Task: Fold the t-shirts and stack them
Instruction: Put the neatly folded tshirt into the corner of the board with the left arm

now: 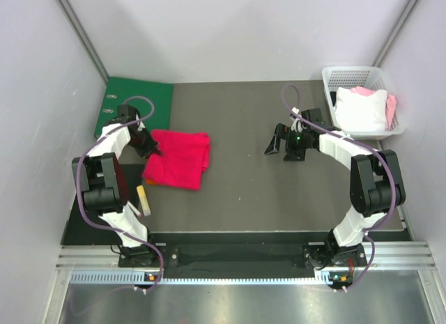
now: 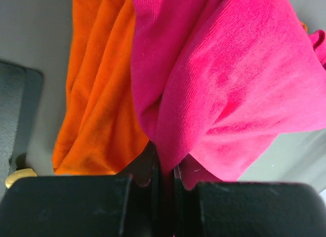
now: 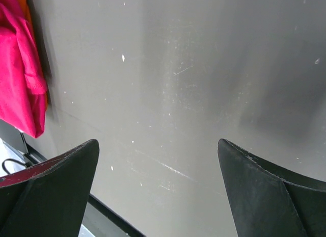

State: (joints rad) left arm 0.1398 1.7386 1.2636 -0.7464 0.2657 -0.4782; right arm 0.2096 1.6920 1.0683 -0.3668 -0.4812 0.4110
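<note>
Your left gripper pinches the crimson-pink t-shirt; the orange t-shirt peeks from under it. Your right gripper, well right of it, gapes empty.

I see the whole table from above and behind the arm bases. My left wrist camera sits close against the pink shirt and orange shirt. My right wrist camera faces the table up close, catching that pink shirt at left.
</note>
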